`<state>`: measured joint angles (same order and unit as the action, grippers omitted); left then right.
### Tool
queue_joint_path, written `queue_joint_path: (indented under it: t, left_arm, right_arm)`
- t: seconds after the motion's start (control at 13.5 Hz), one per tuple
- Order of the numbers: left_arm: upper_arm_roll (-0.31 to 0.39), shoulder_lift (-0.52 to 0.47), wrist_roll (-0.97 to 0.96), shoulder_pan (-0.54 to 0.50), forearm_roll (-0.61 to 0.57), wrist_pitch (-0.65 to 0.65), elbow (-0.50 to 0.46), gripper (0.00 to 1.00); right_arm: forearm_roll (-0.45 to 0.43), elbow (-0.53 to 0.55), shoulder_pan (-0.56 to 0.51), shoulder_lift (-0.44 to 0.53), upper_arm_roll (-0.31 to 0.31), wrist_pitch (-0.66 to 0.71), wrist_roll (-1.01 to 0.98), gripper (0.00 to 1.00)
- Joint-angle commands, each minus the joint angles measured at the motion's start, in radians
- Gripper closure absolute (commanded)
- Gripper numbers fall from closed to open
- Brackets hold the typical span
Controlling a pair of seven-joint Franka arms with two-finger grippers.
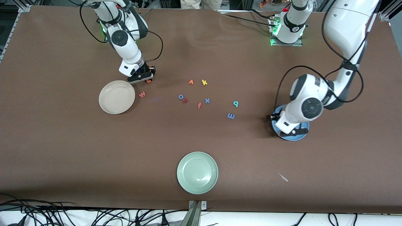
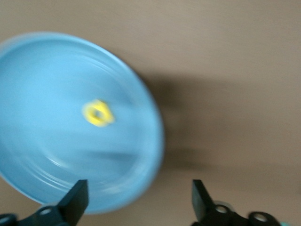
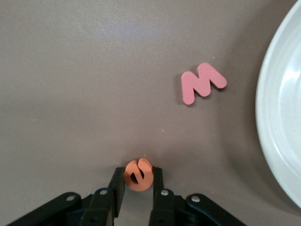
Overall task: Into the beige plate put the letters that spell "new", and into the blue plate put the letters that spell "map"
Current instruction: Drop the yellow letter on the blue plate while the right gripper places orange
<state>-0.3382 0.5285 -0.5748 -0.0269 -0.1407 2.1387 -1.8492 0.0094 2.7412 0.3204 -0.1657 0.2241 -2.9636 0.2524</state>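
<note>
My right gripper (image 3: 138,181) is down at the table beside the beige plate (image 1: 116,96), shut on the orange e (image 3: 138,174), which sits between its fingers. The pink w (image 1: 142,94) lies flat between that gripper and the beige plate (image 3: 282,117), which holds nothing. My left gripper (image 2: 139,200) hangs open over the rim of the blue plate (image 2: 47,70). A yellow letter (image 2: 98,113) lies in that plate. The teal p (image 1: 235,103) and the blue m (image 1: 230,116) lie on the table between the letter cluster and the blue plate (image 1: 301,135).
Mid-table are an orange v (image 1: 191,82), a yellow k (image 1: 204,82), a blue o (image 1: 181,97), a small red letter (image 1: 186,100), a pink f (image 1: 199,105) and a blue x (image 1: 207,100). A pale green plate (image 1: 197,172) sits near the front edge, with a white scrap (image 1: 283,177) beside it.
</note>
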Motion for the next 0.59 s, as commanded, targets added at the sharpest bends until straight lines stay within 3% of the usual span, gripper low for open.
queue_joint_path:
  t: [0.0, 0.3, 0.52]
  left_arm:
    - [-0.064, 0.005, -0.158, 0.062, -0.013, -0.005, 0.018, 0.00]
    - [-0.061, 0.076, -0.175, 0.204, -0.019, 0.180, 0.022, 0.00]
    - [-0.056, 0.100, -0.420, 0.217, -0.016, 0.218, 0.042, 0.00]
  right_arm:
    - [0.003, -0.014, -0.003, 0.051, -0.008, 0.056, -0.031, 0.79]
    - [0.001, -0.093, -0.003, 0.149, -0.125, 0.298, -0.216, 0.79]
    - [0.001, -0.107, -0.003, 0.178, -0.283, 0.365, -0.448, 0.78]
